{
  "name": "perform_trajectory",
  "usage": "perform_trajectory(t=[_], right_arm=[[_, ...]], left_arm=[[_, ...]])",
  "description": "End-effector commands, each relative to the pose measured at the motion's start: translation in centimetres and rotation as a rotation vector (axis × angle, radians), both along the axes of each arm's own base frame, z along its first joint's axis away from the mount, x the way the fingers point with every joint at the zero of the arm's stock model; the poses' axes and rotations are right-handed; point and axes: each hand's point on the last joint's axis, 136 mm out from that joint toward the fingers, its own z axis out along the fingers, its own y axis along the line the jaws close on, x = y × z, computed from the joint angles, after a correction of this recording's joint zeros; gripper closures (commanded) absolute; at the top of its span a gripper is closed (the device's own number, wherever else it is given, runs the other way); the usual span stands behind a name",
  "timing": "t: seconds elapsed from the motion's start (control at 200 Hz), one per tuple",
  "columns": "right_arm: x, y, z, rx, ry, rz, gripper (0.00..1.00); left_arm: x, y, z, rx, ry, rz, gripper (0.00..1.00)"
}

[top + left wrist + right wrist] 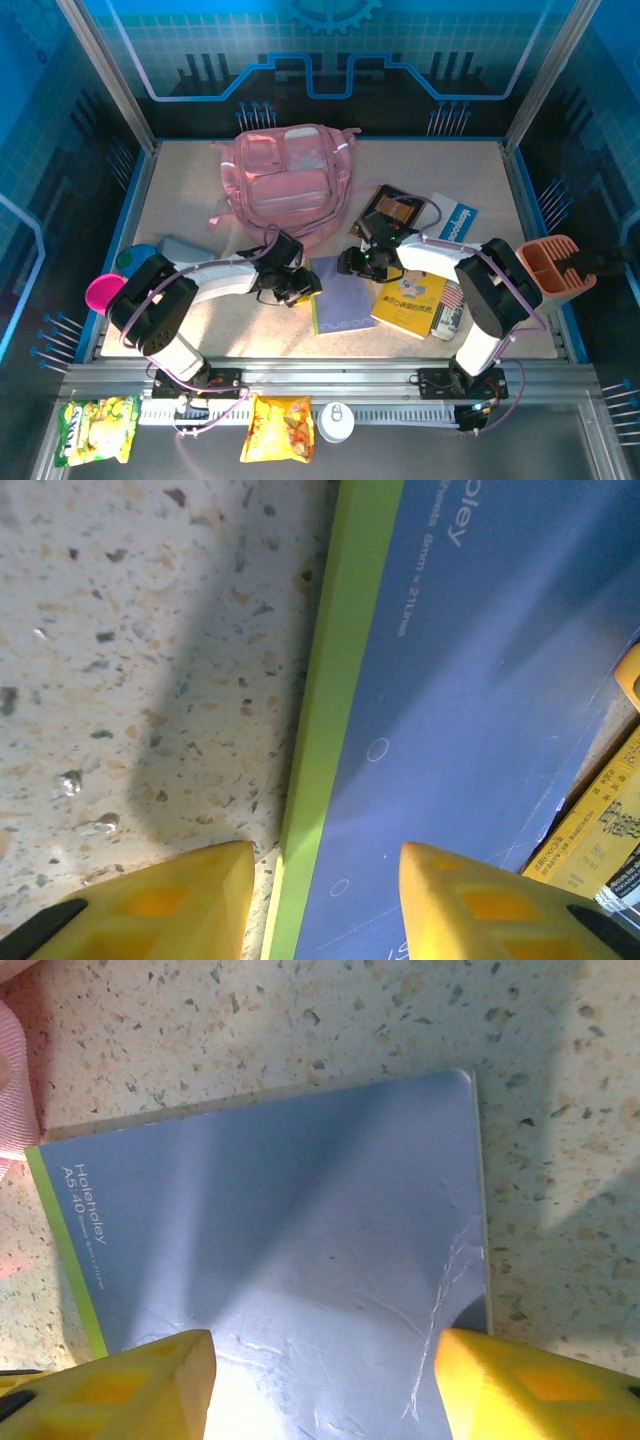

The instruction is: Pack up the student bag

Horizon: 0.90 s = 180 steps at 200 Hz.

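The student bag (290,180), a big pink backpack with pale front pockets, lies flat at the back middle of the table. A corner of its pink fabric (14,1055) shows in the right wrist view. In front of it lies a blue notebook (340,297) with a green spine. My left gripper (298,285) is low at the notebook's left edge. Its open yellow fingers (190,900) straddle the green spine (340,680), one over the table, one over the cover (470,680). My right gripper (356,262) stands open over the notebook's far end (280,1200), its jaws wide above the creased cover.
A yellow book (410,303) lies right of the notebook, its corner (600,830) close to my left fingers. Behind it are a dark book (390,210) and a white card (456,220). An orange holder (550,265) stands far right. A grey box (185,248) and a pink disc (104,291) are left.
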Motion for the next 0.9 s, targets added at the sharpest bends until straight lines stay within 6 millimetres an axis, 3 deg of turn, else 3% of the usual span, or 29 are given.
perform_trajectory(t=[0.0,0.08,0.33,0.505,0.6,0.895], right_arm=[[-1.6,-0.4,-1.9,-0.015,0.088,0.014,0.38],[-1.9,-0.4,-2.2,-0.017,0.102,0.014,0.38],[-2.8,-1.1,-3.1,-0.008,0.140,0.011,0.39],[-3.9,-2.0,-3.3,-0.002,0.171,-0.001,0.39],[-4.1,-2.4,-3.1,0.006,0.174,-0.008,0.39],[-4.7,-2.3,-3.4,0.035,0.199,-0.017,0.40]], left_arm=[[0.0,-1.4,0.3,-0.040,-0.003,-0.047,0.56],[0.1,-1.8,0.6,-0.058,-0.016,-0.059,0.62],[0.5,-2.6,1.6,-0.110,-0.050,-0.071,0.64],[0.3,-5.1,5.7,-0.306,-0.181,-0.165,0.69],[-0.2,-5.6,7.1,-0.331,-0.233,-0.209,0.70],[0.2,-5.6,7.1,-0.326,-0.268,-0.190,0.73]])
